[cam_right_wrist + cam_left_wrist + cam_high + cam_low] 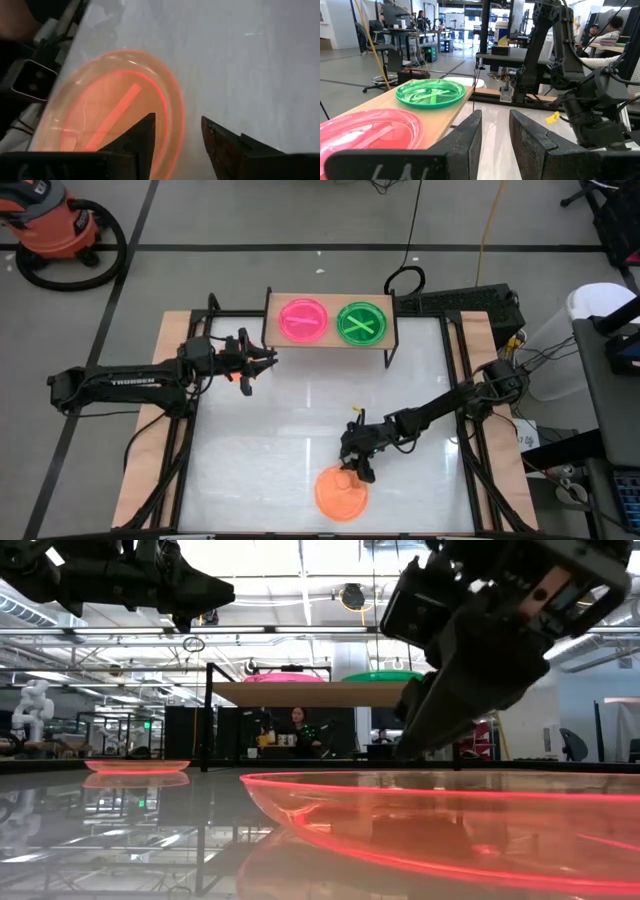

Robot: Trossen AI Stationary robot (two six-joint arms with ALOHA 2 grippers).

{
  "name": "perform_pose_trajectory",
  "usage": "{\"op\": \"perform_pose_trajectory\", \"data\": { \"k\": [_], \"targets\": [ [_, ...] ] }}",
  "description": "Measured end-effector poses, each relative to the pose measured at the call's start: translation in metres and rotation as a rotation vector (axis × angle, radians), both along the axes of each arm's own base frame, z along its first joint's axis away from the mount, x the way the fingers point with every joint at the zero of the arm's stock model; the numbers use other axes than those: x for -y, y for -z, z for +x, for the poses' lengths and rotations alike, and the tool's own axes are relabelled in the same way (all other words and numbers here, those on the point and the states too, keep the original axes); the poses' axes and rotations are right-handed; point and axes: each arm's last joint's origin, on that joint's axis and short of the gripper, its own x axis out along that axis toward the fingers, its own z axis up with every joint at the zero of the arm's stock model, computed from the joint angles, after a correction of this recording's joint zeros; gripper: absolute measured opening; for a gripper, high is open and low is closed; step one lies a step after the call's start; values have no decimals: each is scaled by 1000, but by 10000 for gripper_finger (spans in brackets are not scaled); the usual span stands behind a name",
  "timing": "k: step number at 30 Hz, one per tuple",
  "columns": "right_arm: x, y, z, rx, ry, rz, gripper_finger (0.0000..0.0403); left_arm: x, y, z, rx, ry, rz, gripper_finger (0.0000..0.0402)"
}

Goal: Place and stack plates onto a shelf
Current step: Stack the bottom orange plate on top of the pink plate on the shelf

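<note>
A pink plate (302,320) and a green plate (362,323) lie side by side on the wooden shelf (330,342) at the table's far edge. An orange plate (342,492) lies flat on the white table near its near edge. My right gripper (355,467) hovers open over that plate's far rim (172,117), one finger above the inside and one above the outside, without touching. My left gripper (266,360) is open and empty, just left of the shelf, level with the pink plate (367,132). Another reddish plate (137,766) shows on the table's left in the low view.
The shelf stands on thin black legs (390,358) at the far edge. Between the shelf and the orange plate lies bare white tabletop (320,410). Cables and a power strip (460,302) sit beyond the far right corner. People sit in the room behind.
</note>
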Motion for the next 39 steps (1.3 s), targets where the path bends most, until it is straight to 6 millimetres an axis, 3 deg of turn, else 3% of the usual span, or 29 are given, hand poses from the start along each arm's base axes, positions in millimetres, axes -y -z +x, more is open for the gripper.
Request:
{"op": "perform_pose_trajectory", "data": {
  "k": [11,33,39],
  "targets": [
    [-1,9,-9,-48,58,-11,135,0,0,0,0,0,-2,104],
    [-1,14,-15,-80,1,3,6,0,0,0,1,3,-7,104],
    [6,9,-13,-42,-16,-36,1,1,0,0,0,7,-2,104]
  ]
}}
